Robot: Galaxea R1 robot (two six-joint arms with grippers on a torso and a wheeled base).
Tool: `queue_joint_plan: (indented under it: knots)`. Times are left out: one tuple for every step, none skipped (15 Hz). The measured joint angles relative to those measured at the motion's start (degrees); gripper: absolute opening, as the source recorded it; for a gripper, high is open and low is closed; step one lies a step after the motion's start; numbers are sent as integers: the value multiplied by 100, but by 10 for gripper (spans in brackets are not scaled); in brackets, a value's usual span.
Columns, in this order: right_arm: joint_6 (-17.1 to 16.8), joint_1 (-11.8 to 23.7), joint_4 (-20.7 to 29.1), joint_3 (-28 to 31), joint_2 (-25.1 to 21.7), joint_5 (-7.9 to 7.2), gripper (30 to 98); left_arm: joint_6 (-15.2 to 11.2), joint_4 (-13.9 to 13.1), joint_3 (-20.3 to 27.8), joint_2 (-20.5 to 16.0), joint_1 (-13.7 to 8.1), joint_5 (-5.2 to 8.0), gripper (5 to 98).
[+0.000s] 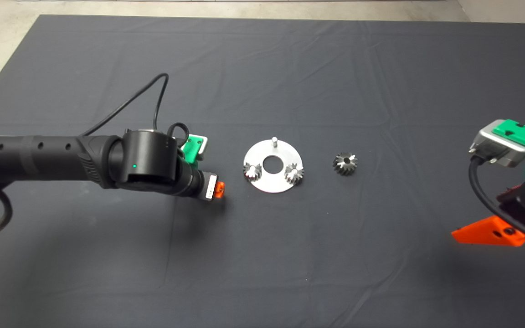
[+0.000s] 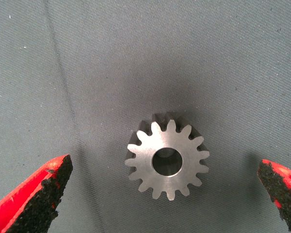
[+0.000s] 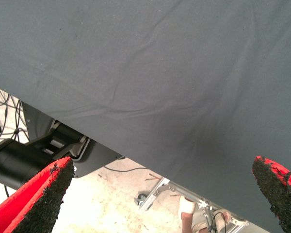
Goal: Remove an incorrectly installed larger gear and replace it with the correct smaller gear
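Smaller gear [image 2: 167, 160] flat on mat [image 1: 262, 255] between spread left fingers [image 2: 36, 201], no writing – right fingers [image 3: 36, 201] parted, parked.

Even, soft overhead light; faint shadows on the mat [image 1: 262, 273]; sharp focus.

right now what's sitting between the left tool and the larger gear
In the head view, the round steel plate lies between the left tool and the larger gear. Either side of the plate is bare mat.

The dark mat [image 1: 262, 273] carries a round plate [image 1: 257, 181] and the larger gear [image 1: 345, 163].
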Motion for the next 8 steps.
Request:
queue_joint_plan:
  knots:
    - [0,0,0,2,0,0,969,6,2,0,-2,-1,0,954]
    - [0,0,0,2,0,0,969,17,1,0,-2,2,1,950]
    - [0,0,1,2,0,0,969,17,2,0,-2,-1,0,950]
    - [0,0,2,2,0,0,969,17,0,0,-2,-1,0,921]
    - [0,0,2,2,0,0,969,17,2,0,-2,-1,0,899]
    - [0,0,2,2,0,0,969,17,0,0,-2,1,0,898]
    - [0,0,2,2,0,0,969,17,1,0,-2,0,0,862]
    - [2,0,2,2,-30,1,969,17,2,0,0,13,0,846]
